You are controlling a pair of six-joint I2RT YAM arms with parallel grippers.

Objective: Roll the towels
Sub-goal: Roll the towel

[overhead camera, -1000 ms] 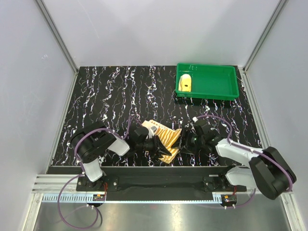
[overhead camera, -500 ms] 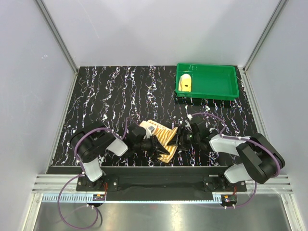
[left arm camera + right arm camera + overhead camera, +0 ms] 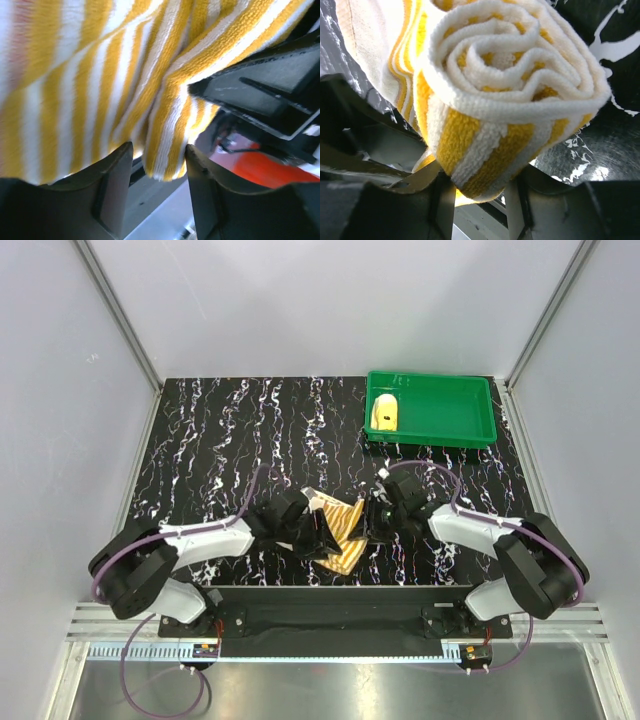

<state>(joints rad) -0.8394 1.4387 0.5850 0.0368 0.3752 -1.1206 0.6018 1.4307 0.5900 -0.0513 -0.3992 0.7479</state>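
Striped towel point(image 3: 343, 533): on the worktop point(image 3: 220, 440) near its front edge, between the two grippers; partly rolled, the loose part lying flat and slanted toward the front.
Roll end: close up in the right wrist view, a tight spiral of cream and orange-yellow; resting on the worktop or just above it, cannot tell which.
Left gripper point(image 3: 158, 155): released; jaws apart, a hanging fold of the striped towel between them, a gap on the left side of the fold.
Right gripper point(image 3: 479, 187): clenched on the roll end of the striped towel, one finger against each side.
Yellow towel point(image 3: 385, 412): rolled up, in the left end of the tray, well apart from both arms.
Tray point(image 3: 445, 412): green, at the far right corner of the worktop, otherwise bare inside.
In the way: black body of the right gripper filling the right of the left wrist view, just beside the cloth; the two grippers nose to nose across the towel, hiding most of its middle from above.
Cables point(image 3: 425, 472): purple, looping over the right arm; another loop along the left arm.
Walls point(image 3: 320, 310): plain grey panels on three sides of the worktop.
Blurred: red-orange patch low in the left wrist view, too unclear to name.
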